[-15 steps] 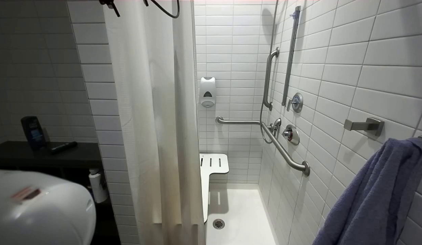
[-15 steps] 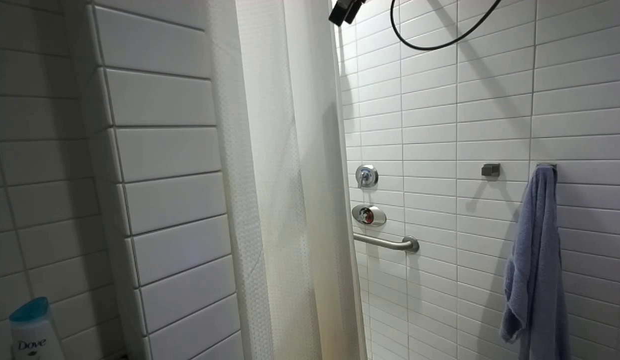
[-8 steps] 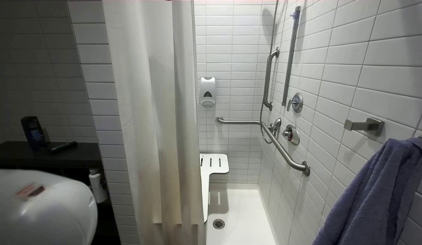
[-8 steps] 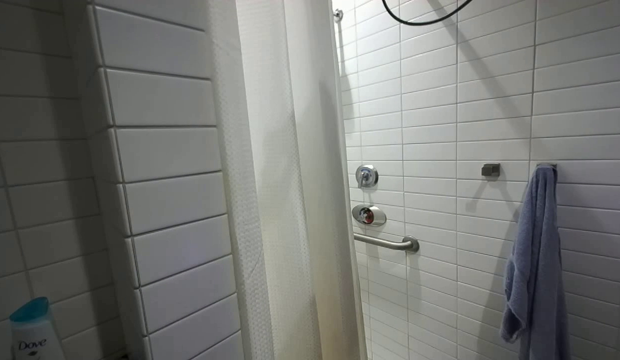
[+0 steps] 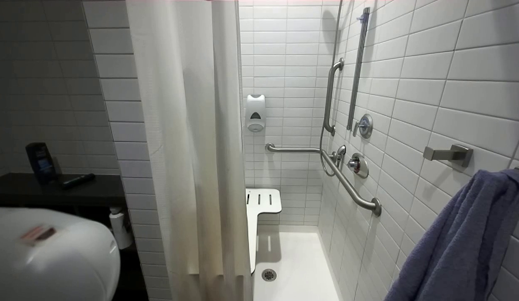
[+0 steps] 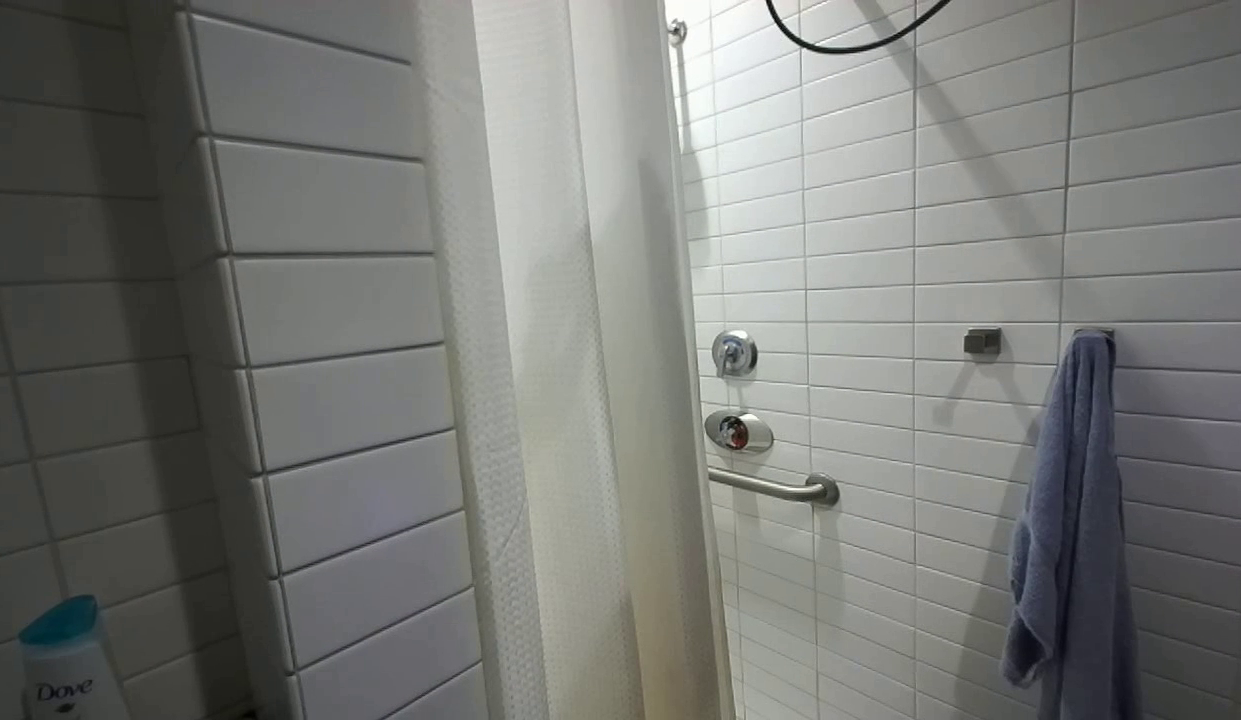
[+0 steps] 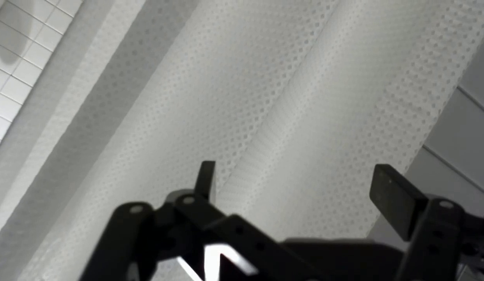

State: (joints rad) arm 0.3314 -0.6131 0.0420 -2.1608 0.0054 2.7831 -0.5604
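- My tool [image 7: 294, 173] is spread wide and holds nothing. The curtain [image 7: 265, 109] is past its fingers [image 7: 398, 201]; I can't tell if they touch it.
- In both exterior views, the curtain hangs to the left of the metal bar [image 5: 345, 182].
- The curtain looks soft and loose, so a poke might just push it away from me.
- If I pinch only a tiny bit of a fold, it might slip out.
- In the wrist view, one finger shows by the curtain's edge, with wall tiles [image 7: 460, 128] beside it. Going too far that way could make me bump something hard.
- A big tug might rip the curtain or pull it down. I can't see what holds it up.
- A black cable [image 6: 850, 49] droops at the top of an exterior view. It could catch on the towel [image 6: 1070, 520] at the right if I swing there.
- A big white round shape [image 5: 54, 259] is near, on the left. If that is my arm, turning it could knock the dark bottle [image 5: 41, 164] off the dark surface [image 5: 108, 186].
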